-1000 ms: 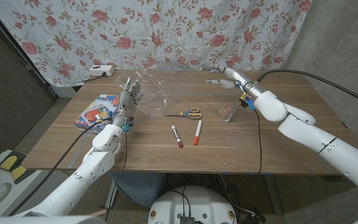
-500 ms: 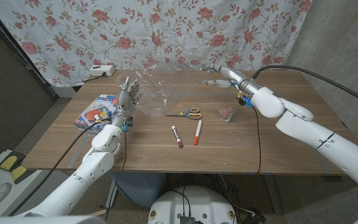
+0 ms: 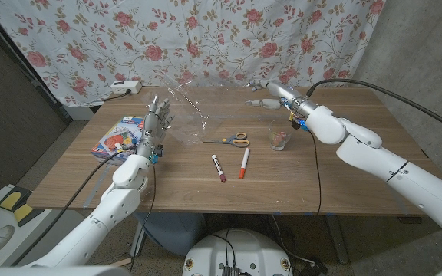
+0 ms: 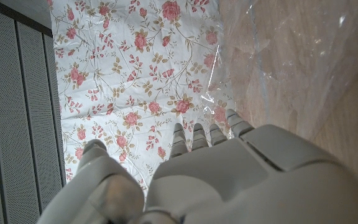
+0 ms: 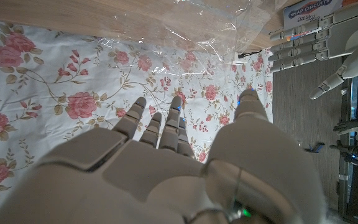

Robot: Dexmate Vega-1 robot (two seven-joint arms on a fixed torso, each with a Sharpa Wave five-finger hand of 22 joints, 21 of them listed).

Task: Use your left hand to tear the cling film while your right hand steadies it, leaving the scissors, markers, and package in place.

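Observation:
The cling film (image 3: 188, 113) is a crumpled clear sheet standing up off the table at the back left. It also shows in the left wrist view (image 4: 284, 56) and the right wrist view (image 5: 191, 28). My left hand (image 3: 156, 123) points level toward the back just left of the film, fingers straight and apart, holding nothing. My right hand (image 3: 269, 95) hovers over the back of the table, well right of the film, fingers stretched toward it and empty. From the right wrist, my left hand (image 5: 319, 40) shows beyond the film.
Yellow-handled scissors (image 3: 229, 140) lie mid-table, with a red marker (image 3: 218, 167) and an orange marker (image 3: 244, 162) in front of them. A colourful package (image 3: 117, 140) lies at the left edge. A small glass (image 3: 279, 138) stands below my right forearm. A power strip (image 3: 125, 87) sits at the back.
My right hand and forearm have shifted slightly left, toward the film. The left hand and the film stay where they were.

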